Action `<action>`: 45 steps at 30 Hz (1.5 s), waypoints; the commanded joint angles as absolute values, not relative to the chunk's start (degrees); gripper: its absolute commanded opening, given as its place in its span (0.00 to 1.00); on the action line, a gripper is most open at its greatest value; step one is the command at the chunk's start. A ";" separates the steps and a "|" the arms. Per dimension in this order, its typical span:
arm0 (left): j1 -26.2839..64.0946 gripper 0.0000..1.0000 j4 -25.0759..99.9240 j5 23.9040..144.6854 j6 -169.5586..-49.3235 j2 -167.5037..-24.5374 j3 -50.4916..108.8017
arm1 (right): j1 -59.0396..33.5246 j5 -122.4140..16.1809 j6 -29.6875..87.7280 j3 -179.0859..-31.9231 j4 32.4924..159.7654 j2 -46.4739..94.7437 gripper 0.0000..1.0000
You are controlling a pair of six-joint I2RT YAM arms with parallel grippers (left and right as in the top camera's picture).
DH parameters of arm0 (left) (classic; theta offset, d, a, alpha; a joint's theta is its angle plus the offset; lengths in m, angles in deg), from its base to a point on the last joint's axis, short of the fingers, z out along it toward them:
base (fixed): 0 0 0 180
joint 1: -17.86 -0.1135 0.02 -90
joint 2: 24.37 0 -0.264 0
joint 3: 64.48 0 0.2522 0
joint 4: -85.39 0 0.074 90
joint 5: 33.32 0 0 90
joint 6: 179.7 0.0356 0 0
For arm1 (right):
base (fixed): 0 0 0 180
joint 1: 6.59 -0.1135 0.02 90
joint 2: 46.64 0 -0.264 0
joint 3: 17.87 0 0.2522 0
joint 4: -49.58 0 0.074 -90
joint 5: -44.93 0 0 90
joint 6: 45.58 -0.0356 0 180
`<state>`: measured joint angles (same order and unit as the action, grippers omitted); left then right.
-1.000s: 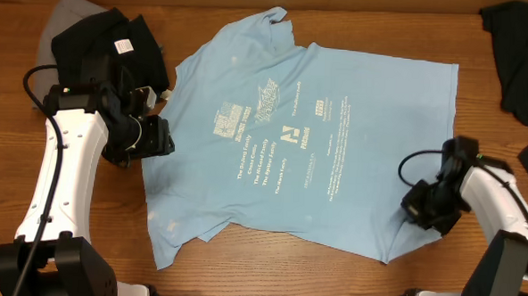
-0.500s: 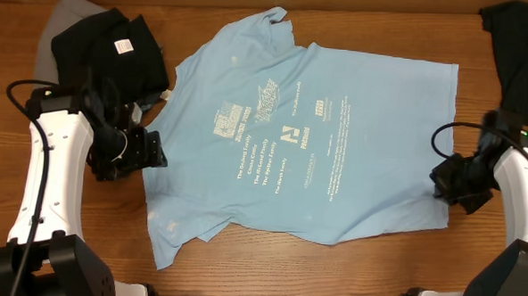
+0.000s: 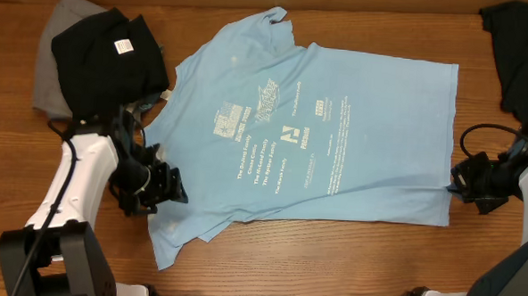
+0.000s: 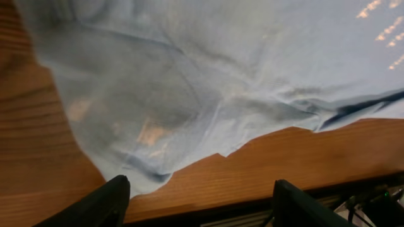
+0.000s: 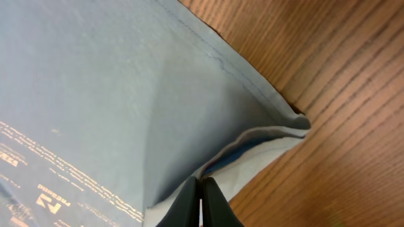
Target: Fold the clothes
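Wooden table [image 3: 348, 268], sky-blue T-shirt [image 3: 336, 142] spread out, right pincer [image 5: 201, 189] pinching hem

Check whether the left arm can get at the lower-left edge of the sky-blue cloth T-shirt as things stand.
Probably yes. The left arm's fingers are open right at the lower-left edge of the sky-blue cloth T-shirt, and nothing lies over the fabric there.

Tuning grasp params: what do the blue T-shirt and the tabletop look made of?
The blue T-shirt: thin matte knit, probably cotton or a blend; it lies limp, with soft creases and a stitched hem in the right wrist view. The tabletop: wood or wood-look laminate, I cannot tell which; streaky brown grain, smooth, low sheen.
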<state>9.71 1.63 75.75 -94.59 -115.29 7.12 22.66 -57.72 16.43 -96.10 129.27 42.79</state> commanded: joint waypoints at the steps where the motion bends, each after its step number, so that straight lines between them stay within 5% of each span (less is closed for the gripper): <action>1: 10.13 0.73 4.45 77.04 -98.98 -114.26 2.10 | 22.77 -58.66 17.74 -97.25 128.82 41.59 0.04; 7: 10.46 0.72 9.48 77.28 -101.78 -114.26 -5.60 | 22.79 -58.64 17.90 -97.25 127.68 41.59 0.04; 15: 11.42 0.52 16.34 73.37 -105.74 -114.26 -12.13 | 22.77 -58.66 17.87 -97.25 127.05 41.59 0.04; 21: 11.88 0.04 16.63 78.35 -107.11 -114.24 -11.96 | 22.77 -58.66 17.87 -97.23 126.78 41.61 0.04; 31: 11.90 0.05 15.23 81.45 -104.93 -114.24 8.59 | 22.77 -58.66 17.87 -97.25 126.30 41.59 0.04; 35: 12.18 0.26 20.50 75.88 -104.95 -114.28 9.99 | 22.77 -58.66 17.87 -97.25 126.17 41.59 0.04; 37: 12.40 0.45 20.08 73.85 -104.71 -114.41 9.96 | 22.77 -58.66 17.87 -97.25 126.17 41.59 0.04; 45: 16.82 0.45 15.64 78.61 -94.65 -114.41 9.86 | 22.77 -58.64 17.90 -97.23 126.39 41.61 0.04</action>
<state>13.69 15.73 76.56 -101.89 -114.44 9.79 22.66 -58.40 17.48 -96.12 126.46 42.79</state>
